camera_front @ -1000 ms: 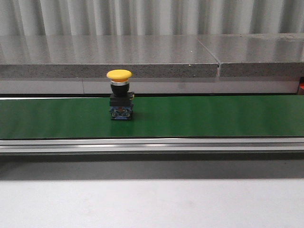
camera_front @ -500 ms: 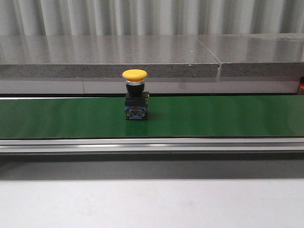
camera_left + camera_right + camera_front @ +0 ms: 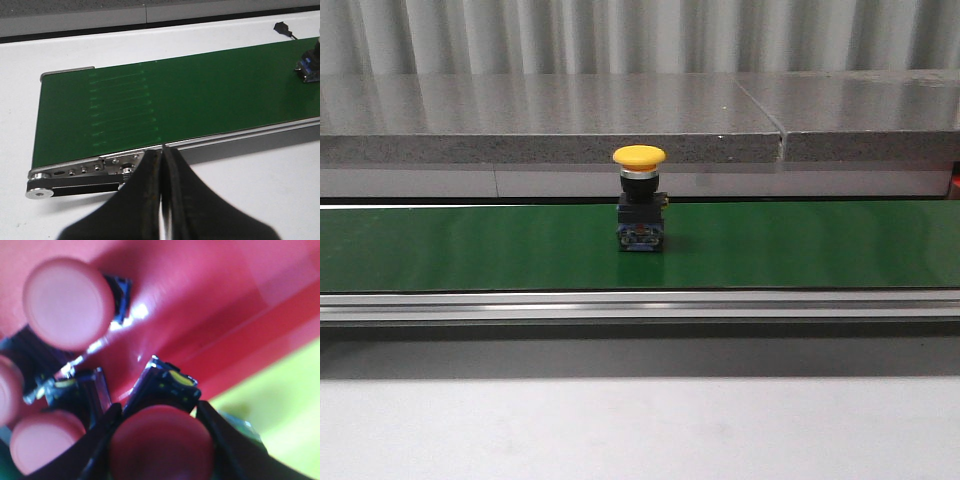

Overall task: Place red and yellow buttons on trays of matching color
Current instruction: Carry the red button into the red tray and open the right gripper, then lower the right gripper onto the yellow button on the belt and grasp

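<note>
Front view first: a long green conveyor belt (image 3: 470, 245) runs across the whole width, edged by a silver rail (image 3: 640, 305), with a grey stone ledge (image 3: 550, 120) behind it and a pale table (image 3: 640, 430) in front. On the belt stands a yellow button (image 3: 640, 199), upright on its black and blue base, near the middle of the frame; one second ago it stood well to the left of that spot, and half a second ago between the two, so it has travelled steadily rightward while everything else looks unchanged. Neither of our arms shows in this view. From the left wrist camera, we see the end of the same belt with its roller bracket, and the yellow button's base (image 3: 311, 65) just at the picture's edge; our left gripper (image 3: 162, 192) hangs over the white table beside the belt end, its dark fingers pressed together on nothing. From the right wrist camera, blurred and very close, we see a red tray (image 3: 210, 300) meeting a yellow tray (image 3: 280, 410) at one side. Our right gripper (image 3: 161, 440) is clamped on a red button (image 3: 161, 442), its dark fingers on either side of the cap. Two further red buttons (image 3: 67, 302) lie on the red tray close by, and part of another shows at the frame's edge.
</note>
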`<state>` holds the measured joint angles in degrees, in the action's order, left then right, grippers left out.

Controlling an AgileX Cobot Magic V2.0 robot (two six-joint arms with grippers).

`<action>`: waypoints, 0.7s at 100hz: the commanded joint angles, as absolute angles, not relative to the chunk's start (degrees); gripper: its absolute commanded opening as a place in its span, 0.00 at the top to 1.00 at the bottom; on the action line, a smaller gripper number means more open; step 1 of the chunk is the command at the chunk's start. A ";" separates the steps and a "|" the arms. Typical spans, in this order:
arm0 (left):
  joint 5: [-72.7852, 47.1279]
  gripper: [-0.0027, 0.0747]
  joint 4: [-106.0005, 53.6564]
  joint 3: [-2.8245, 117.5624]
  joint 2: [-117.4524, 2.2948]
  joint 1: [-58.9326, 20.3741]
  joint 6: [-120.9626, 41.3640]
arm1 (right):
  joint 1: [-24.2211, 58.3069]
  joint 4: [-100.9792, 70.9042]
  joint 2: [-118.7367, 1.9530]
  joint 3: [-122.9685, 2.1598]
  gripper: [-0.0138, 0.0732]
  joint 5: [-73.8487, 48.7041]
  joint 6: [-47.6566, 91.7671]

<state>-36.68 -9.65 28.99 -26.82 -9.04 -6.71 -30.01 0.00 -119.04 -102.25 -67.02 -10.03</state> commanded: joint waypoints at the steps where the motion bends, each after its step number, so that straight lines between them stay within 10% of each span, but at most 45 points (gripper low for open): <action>1: -33.03 0.99 -10.62 30.47 -27.10 -9.48 -6.78 | -30.34 0.00 -116.18 -103.73 0.68 -64.16 -10.01; 33: -33.03 0.99 -10.62 30.47 -27.10 -9.48 -6.78 | -30.34 -1.73 -118.82 -103.73 0.66 -63.70 -9.74; 56: -33.03 0.99 -10.62 30.47 -27.10 -9.48 -6.78 | -30.34 -2.66 -118.82 -103.91 0.25 -62.30 -9.69; 70: -33.03 0.99 -10.62 30.47 -27.10 -9.48 -6.78 | -30.34 -2.60 -118.40 -103.91 0.25 -62.29 -9.46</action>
<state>-36.68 -9.65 28.99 -26.82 -9.04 -6.71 -30.01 -2.64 -122.47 -102.25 -63.18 -10.03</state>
